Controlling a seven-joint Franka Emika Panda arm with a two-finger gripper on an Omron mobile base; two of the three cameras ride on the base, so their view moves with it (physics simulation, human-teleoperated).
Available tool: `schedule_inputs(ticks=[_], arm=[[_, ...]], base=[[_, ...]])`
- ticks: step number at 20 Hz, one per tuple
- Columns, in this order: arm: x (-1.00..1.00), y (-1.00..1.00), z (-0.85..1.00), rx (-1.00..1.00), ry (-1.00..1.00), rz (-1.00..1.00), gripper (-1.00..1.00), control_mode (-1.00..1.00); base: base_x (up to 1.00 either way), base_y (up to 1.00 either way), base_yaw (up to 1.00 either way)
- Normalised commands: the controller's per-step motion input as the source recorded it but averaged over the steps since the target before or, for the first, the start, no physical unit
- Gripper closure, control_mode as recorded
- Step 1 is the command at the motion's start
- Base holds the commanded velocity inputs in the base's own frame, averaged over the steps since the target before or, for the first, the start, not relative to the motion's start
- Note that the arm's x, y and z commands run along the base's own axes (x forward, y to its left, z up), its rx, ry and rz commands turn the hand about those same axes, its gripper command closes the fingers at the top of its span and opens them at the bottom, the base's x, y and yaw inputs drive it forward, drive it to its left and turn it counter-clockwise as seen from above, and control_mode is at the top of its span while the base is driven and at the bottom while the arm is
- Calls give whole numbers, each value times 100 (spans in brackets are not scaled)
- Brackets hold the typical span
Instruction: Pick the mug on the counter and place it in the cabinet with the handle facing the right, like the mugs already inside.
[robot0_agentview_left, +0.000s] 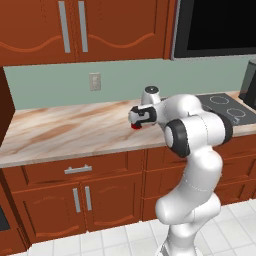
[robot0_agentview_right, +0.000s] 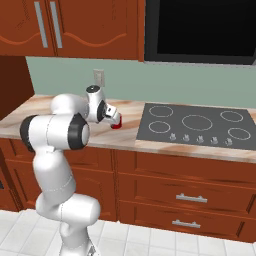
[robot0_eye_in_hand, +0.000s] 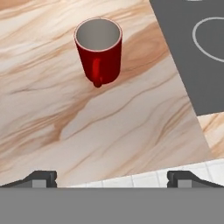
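Observation:
The small red mug (robot0_eye_in_hand: 98, 52) stands upright on the marbled counter (robot0_eye_in_hand: 109, 127), its pale inside showing and its loop handle turned toward the counter's front edge. My gripper (robot0_eye_in_hand: 112, 178) hangs above the counter, short of the mug on the front-edge side. It is open, fingertips wide apart, with nothing between them. From the base, the hand (robot0_agentview_left: 142, 116) covers most of the mug (robot0_agentview_left: 135, 126), so only a red sliver peeks out beneath it. The right base view shows that same red sliver (robot0_agentview_right: 116, 125) below the hand (robot0_agentview_right: 111, 114). The cabinet's inside is out of view.
A dark cooktop (robot0_agentview_right: 200, 125) lies in the counter just right of the mug. Wavy-panelled wall cabinets (robot0_agentview_left: 75, 30) hang above, and a black microwave (robot0_agentview_right: 200, 30) hangs over the cooktop. A plain dark wooden panel (robot0_agentview_left: 4, 105) stands at the left edge. Drawers (robot0_agentview_left: 77, 170) line the counter front.

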Motion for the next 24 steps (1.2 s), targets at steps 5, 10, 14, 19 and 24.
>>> schedule_inputs(ticks=[5,10,14,19,24], arm=[[14,3,-12,0,0,-3,-100,-100],[17,2,-13,0,0,-3,-100,-100],[18,0,-10,0,0,-3,-100,-100],[19,0,-11,0,0,-3,-100,-100],[17,0,-11,0,0,-3,-100,-100]], base=[[0,0,0],[0,0,0],[0,0,0],[0,0,0],[0,0,0]])
